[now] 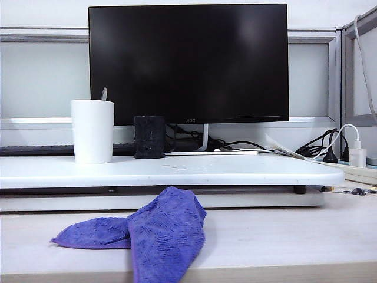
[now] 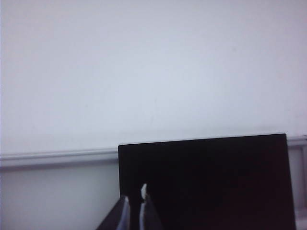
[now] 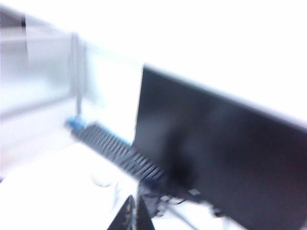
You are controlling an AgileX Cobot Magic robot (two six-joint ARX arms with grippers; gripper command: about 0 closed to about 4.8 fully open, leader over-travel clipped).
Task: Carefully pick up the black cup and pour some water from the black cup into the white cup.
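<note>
The white cup (image 1: 92,131) stands on the left of a raised white board (image 1: 247,171), with a thin grey tip (image 1: 104,93) sticking out of its rim. Just to its right stands the shorter black cup (image 1: 149,137), upright and apart from it. A few water drops (image 1: 177,167) lie on the board in front of the black cup. Neither gripper shows in the exterior view. My left gripper (image 2: 135,201) is shut and empty, tilted upward at the wall above the dark monitor. My right gripper (image 3: 135,203) is shut and empty in a heavily blurred view of the board and monitor.
A purple cloth (image 1: 159,230) lies on the desk in front of the board and hangs over the near edge. A black monitor (image 1: 188,62) stands behind the cups, with a keyboard (image 3: 120,151) at its foot. Cables and a white charger (image 1: 357,154) sit at the back right.
</note>
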